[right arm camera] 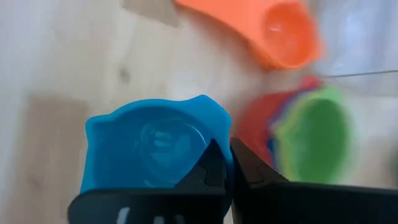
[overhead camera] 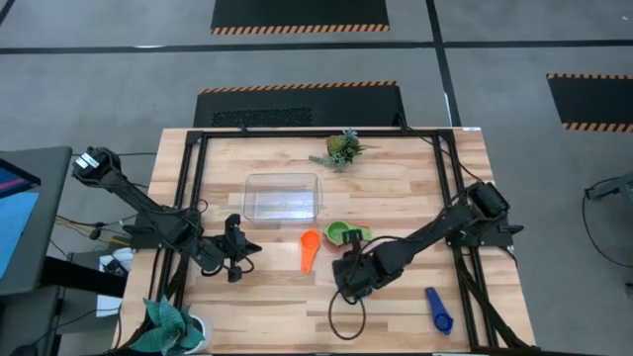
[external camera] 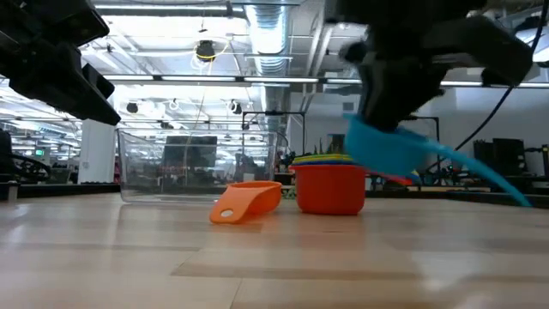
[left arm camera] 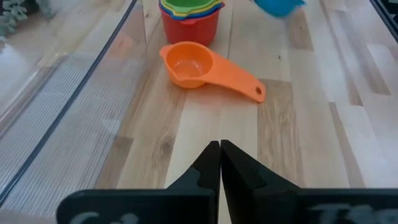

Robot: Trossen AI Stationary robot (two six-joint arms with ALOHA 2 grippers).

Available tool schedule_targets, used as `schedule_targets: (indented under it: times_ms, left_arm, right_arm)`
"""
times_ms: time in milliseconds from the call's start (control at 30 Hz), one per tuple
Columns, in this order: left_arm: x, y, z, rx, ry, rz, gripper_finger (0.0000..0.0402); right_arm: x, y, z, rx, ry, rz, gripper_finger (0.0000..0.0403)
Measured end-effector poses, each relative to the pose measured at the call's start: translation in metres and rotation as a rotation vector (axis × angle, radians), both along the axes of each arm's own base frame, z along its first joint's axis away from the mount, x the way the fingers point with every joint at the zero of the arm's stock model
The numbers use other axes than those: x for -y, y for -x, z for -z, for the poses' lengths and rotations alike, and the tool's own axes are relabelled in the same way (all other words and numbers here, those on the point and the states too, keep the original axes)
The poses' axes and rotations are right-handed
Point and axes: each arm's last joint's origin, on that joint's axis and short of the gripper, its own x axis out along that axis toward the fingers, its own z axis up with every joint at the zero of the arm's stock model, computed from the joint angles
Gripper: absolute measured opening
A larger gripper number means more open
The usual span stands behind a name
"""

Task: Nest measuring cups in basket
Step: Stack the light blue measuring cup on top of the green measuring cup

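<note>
My right gripper is shut on a light blue measuring cup and holds it above the table, near the stack. That stack is a red cup standing on its base with yellow, blue and green cups nested inside. An orange cup lies beside it on the table. A dark blue cup lies near the near right corner. The clear basket stands mid-table with nothing in it. My left gripper hovers shut, left of the orange cup, touching nothing. My right gripper pinches the light blue cup's bowl wall at the rim, one finger over the inside and the other outside. The cup is lifted clear of the table and tilted, its handle slanting down and away from the fingers.
A green plant sprig lies at the table's far edge, behind the basket. A teal cloth plant in a white pot stands at the near left corner. Bare wood lies along the near edge.
</note>
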Motion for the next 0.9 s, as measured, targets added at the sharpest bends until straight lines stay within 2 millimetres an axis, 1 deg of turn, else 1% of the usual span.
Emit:
schedule_targets:
  times_ms: [100, 200, 300, 467, 567, 667, 733, 833, 900]
  left_arm:
    - [0.0, 0.0, 0.0, -0.001, -0.001, 0.0, 0.0]
    - [0.0, 0.0, 0.0, -0.004, -0.003, 0.0, 0.0]
    - [0.0, 0.0, 0.0, -0.003, -0.004, -0.002, 0.0]
    - [0.0, 0.0, 0.0, -0.003, -0.005, -0.002, 0.0]
    - [0.0, 0.0, 0.0, -0.002, -0.006, -0.003, 0.0]
    - [0.0, 0.0, 0.001, -0.005, -0.008, -0.003, 0.0]
    - [-0.001, 0.001, 0.001, -0.01, -0.012, -0.003, 0.0]
    - [-0.001, 0.001, 0.001, -0.015, -0.015, -0.003, 0.0]
    - [-0.001, 0.001, 0.002, -0.018, -0.018, -0.003, 0.0]
  right_arm:
    - [0.003, 0.006, -0.013, 0.004, 0.136, -0.065, 0.0008]
    - [0.011, 0.008, -0.028, 0.02, 0.227, -0.122, 0.0007]
    - [0.024, 0.005, -0.038, -0.003, 0.29, -0.21, 0.0007]
    - [0.054, 0.0, -0.052, -0.036, 0.314, -0.27, 0.0007]
    - [0.072, -0.005, -0.053, -0.053, 0.303, -0.289, 0.0008]
    - [0.089, -0.011, -0.052, -0.063, 0.23, -0.305, 0.0009]
    - [0.099, -0.016, -0.047, -0.068, 0.185, -0.319, 0.0009]
    - [0.108, -0.021, -0.038, -0.118, 0.189, -0.35, 0.0009]
    - [0.112, -0.021, -0.037, -0.127, 0.198, -0.362, 0.0009]
